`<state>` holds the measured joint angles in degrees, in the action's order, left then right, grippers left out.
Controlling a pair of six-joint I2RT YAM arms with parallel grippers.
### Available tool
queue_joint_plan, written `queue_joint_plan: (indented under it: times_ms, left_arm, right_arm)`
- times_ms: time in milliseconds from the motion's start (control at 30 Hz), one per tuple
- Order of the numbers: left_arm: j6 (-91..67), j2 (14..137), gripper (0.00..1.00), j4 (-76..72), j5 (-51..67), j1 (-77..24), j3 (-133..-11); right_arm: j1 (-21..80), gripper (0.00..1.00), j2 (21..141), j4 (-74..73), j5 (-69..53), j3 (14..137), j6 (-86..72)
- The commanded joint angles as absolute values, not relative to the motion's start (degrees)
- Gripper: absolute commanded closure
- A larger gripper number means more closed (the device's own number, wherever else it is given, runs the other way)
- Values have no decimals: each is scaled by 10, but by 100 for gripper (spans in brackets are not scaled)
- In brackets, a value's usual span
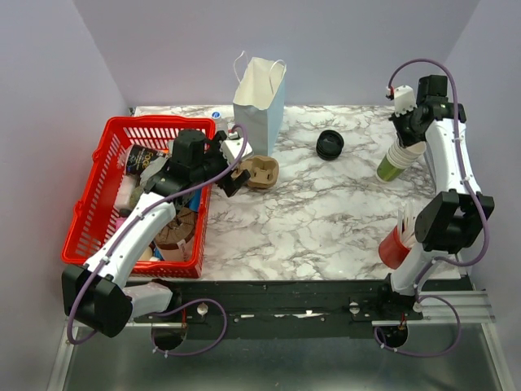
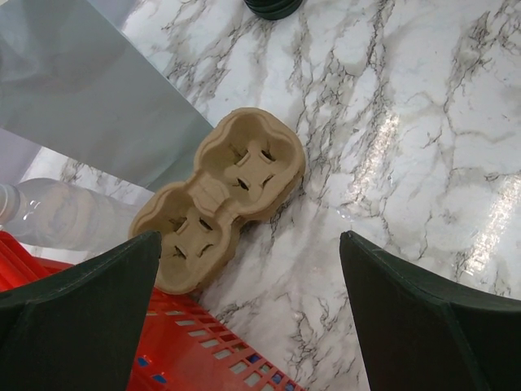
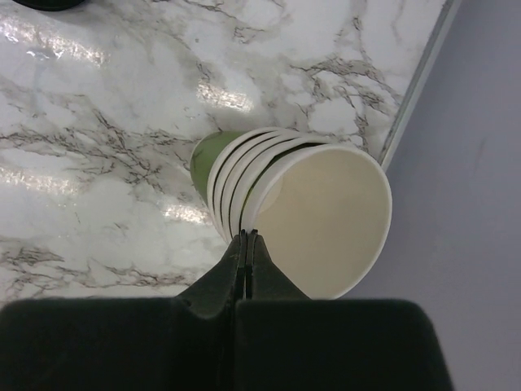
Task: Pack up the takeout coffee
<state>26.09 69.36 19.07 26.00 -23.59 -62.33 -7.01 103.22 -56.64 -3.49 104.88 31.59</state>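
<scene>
The takeout coffee is out of view. A stack of round black lids (image 1: pixel 330 144) lies alone on the marble table (image 1: pixel 326 212). A stack of green cups with white rims (image 1: pixel 397 160) leans at the right edge. My right gripper (image 1: pixel 409 126) is above it, and in the right wrist view it (image 3: pixel 248 235) is shut, pinching the rim of the top cup (image 3: pixel 326 220), whose white inside is empty. My left gripper (image 2: pixel 248 236) hangs wide open with nothing between its fingers, over the basket's edge and just short of a brown two-cup carrier (image 2: pixel 224 191).
The carrier (image 1: pixel 262 173) lies by a white paper bag (image 1: pixel 259 102) standing at the back. A red basket (image 1: pixel 98 195) holding several items sits at the left. A red cup of white sticks (image 1: pixel 396 244) stands front right. A clear bottle (image 2: pixel 65 216) stands beside the bag (image 2: pixel 81 90).
</scene>
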Motion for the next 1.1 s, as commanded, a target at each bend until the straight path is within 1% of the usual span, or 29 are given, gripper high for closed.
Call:
queue_joint_plan:
  times_ms: [0,133,200,267,300,367,467,500,533,567,600,633,667,700,733,767,800,833,900,967,1000,1067]
  left_arm:
    - [252,686,1,165,271,-243,-613]
    - [252,686,1,163,271,-246,-613]
    - [251,686,1,162,271,-247,-611]
    - [251,687,1,161,271,-248,-611]
    - [253,688,1,161,270,-249,-611]
    - [252,687,1,162,268,-250,-612]
    - [253,688,1,159,268,-250,-611]
    - [253,689,1,156,267,-251,-611]
    - [256,689,1,156,268,-252,-611]
    - [256,690,1,159,266,-252,-613]
    - [257,690,1,165,265,-252,-616]
    - [259,690,1,165,265,-251,-616]
    - [259,689,1,164,261,-252,-614]
    - [260,689,1,162,261,-252,-610]
    - [259,689,1,161,260,-253,-610]
    - [258,690,1,162,260,-252,-611]
    - [258,690,1,164,264,-252,-612]
    - [257,690,1,164,264,-254,-612]
    - [256,692,1,161,265,-254,-611]
    - [253,693,1,159,265,-255,-612]
    - [251,693,1,159,265,-255,-613]
    - [250,695,1,156,266,-256,-613]
  right_arm:
    - [-71,99,988,-564,-7,1034,334]
    - [-71,100,985,-570,-10,1056,333]
    - [-71,99,983,-544,25,1035,344]
    - [-71,99,997,-561,40,1034,360]
    - [-71,100,1007,-614,17,1077,362]
    - [-71,99,1016,-635,4,1108,358]
    - [-71,99,1003,-572,55,1047,381]
    - [-72,100,1012,-614,32,1049,374]
    - [-85,99,1024,-660,-33,1119,362]
    - [-89,100,1040,-695,-71,1147,343]
    - [-84,99,1030,-660,-22,1140,337]
    - [-65,100,1014,-621,22,1076,354]
    - [-62,99,984,-572,59,1038,389]
    - [-63,99,983,-550,38,1036,394]
    - [-76,99,994,-588,16,1053,394]
    - [-76,99,1005,-604,36,1090,382]
    - [-75,99,1017,-613,68,1092,392]
    - [-76,99,1017,-606,61,1086,388]
    - [-89,99,1031,-662,-15,1142,378]
    - [-80,99,1026,-646,28,1137,383]
    - [-74,100,1017,-603,58,1096,395]
    - [-70,99,986,-564,85,1072,407]
